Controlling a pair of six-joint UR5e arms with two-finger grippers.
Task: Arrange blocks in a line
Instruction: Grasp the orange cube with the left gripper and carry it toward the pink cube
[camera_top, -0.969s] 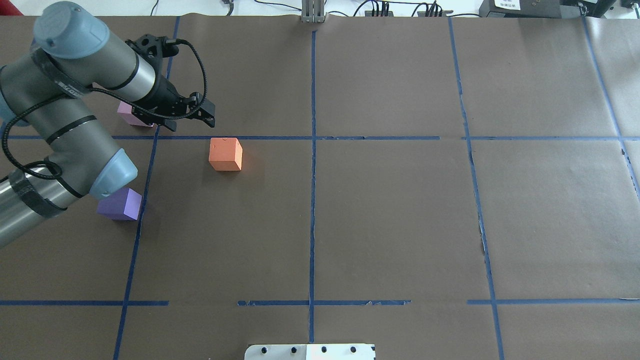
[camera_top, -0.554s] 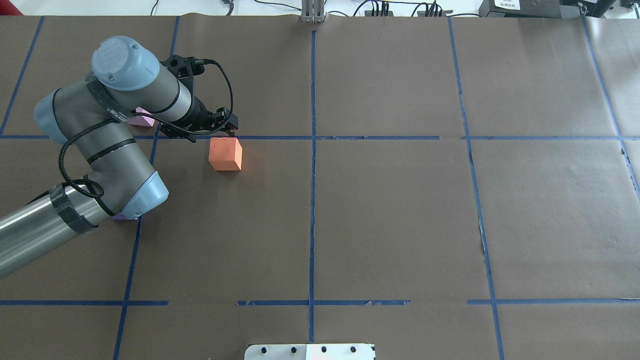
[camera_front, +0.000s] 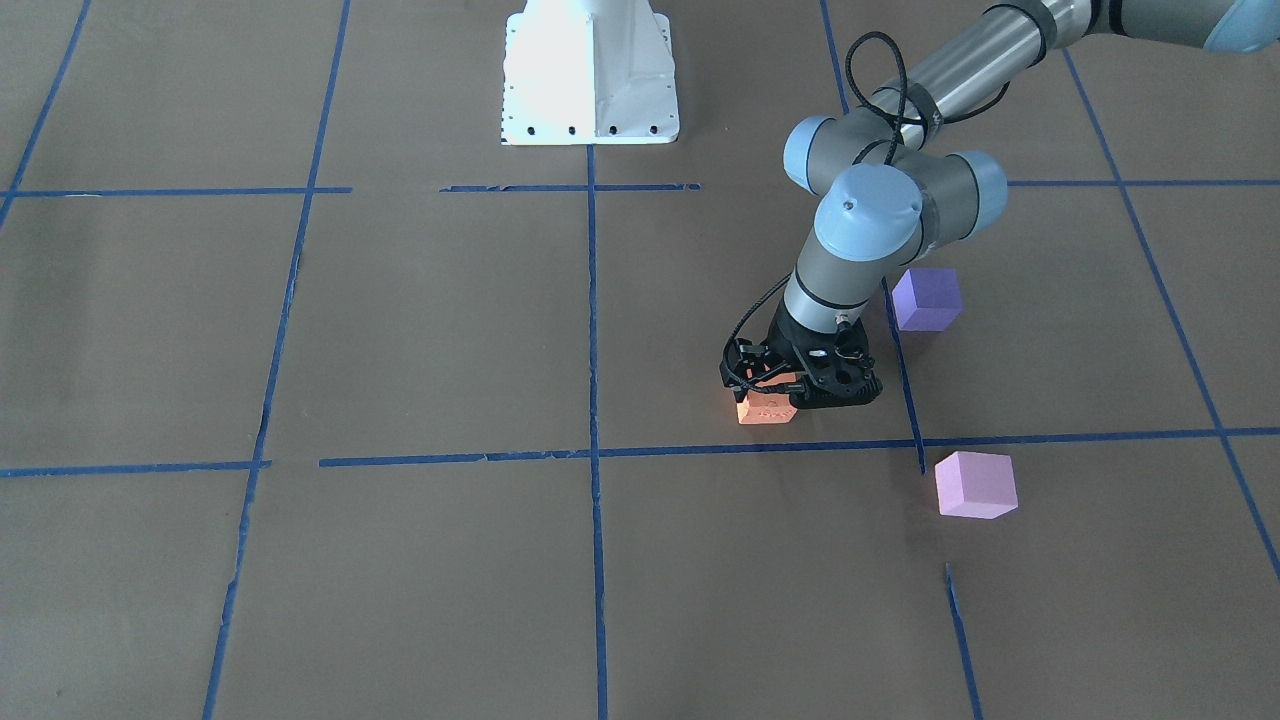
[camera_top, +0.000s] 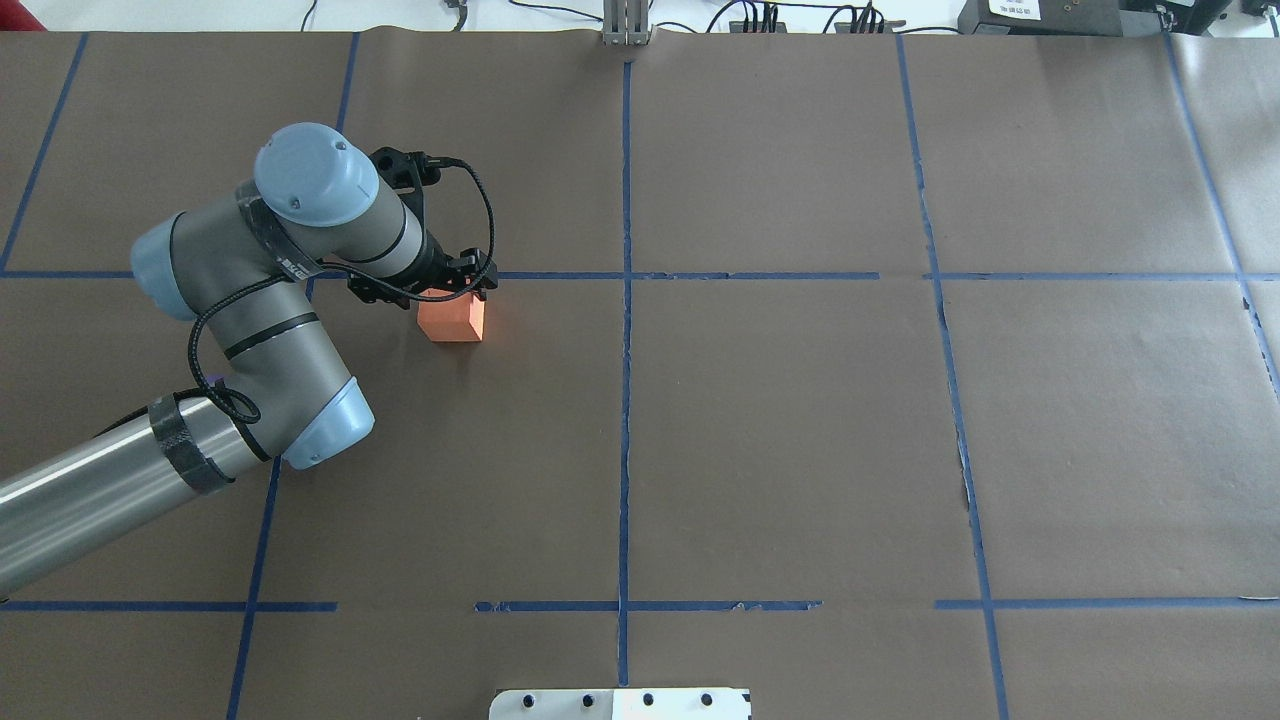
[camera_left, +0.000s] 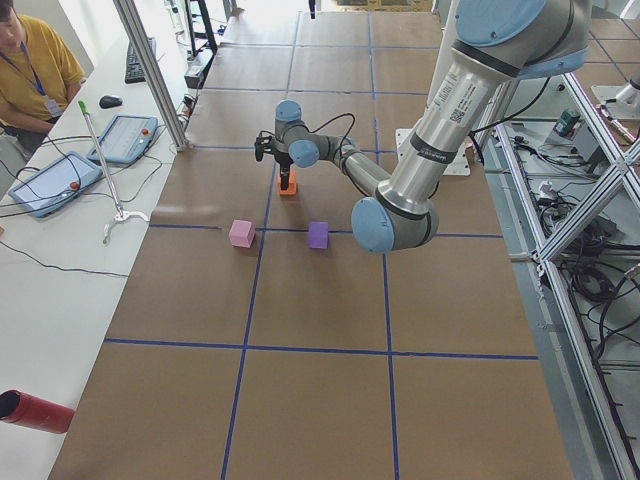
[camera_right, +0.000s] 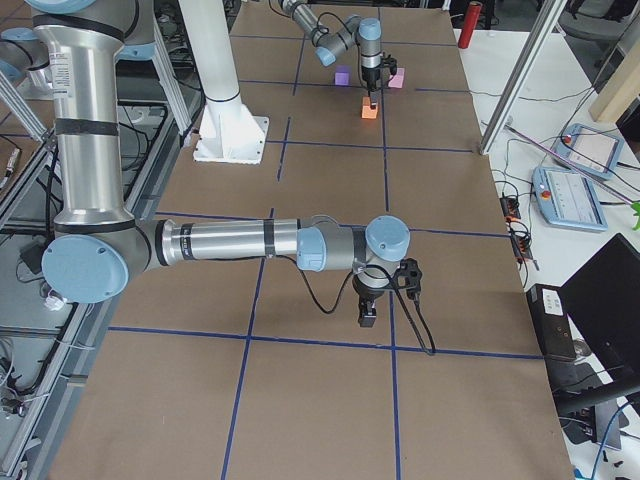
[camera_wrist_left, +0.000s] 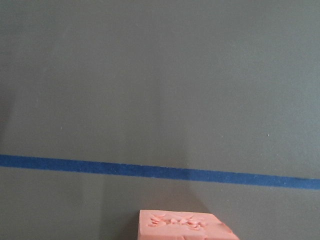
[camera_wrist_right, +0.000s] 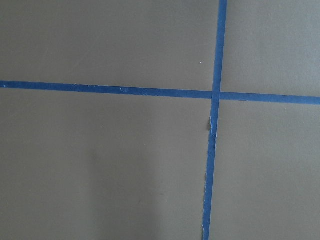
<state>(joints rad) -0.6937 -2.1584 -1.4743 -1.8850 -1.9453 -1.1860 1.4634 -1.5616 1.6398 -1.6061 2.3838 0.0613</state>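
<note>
The orange block (camera_top: 455, 322) sits on the brown table just below a blue tape line; it also shows in the front view (camera_front: 768, 410) and at the bottom of the left wrist view (camera_wrist_left: 182, 226). My left gripper (camera_top: 458, 290) is low over its far side, jaws open, one finger on each side of the block's top. The violet-purple block (camera_front: 927, 298) and the pale pink block (camera_front: 975, 484) stand apart on the robot's left; the left arm hides both in the overhead view. My right gripper (camera_right: 367, 318) hangs over bare table far away; I cannot tell its state.
Blue tape lines (camera_top: 625, 300) divide the brown paper into squares. The white robot base plate (camera_front: 590, 70) stands at the table's robot side. A red cylinder (camera_left: 35, 412) lies off the table's edge on the left end, near an operator (camera_left: 30, 60) and tablets.
My left arm swung right and toward the robot, from above the pink block to over the orange block, and lowered. The orange block has not moved.
</note>
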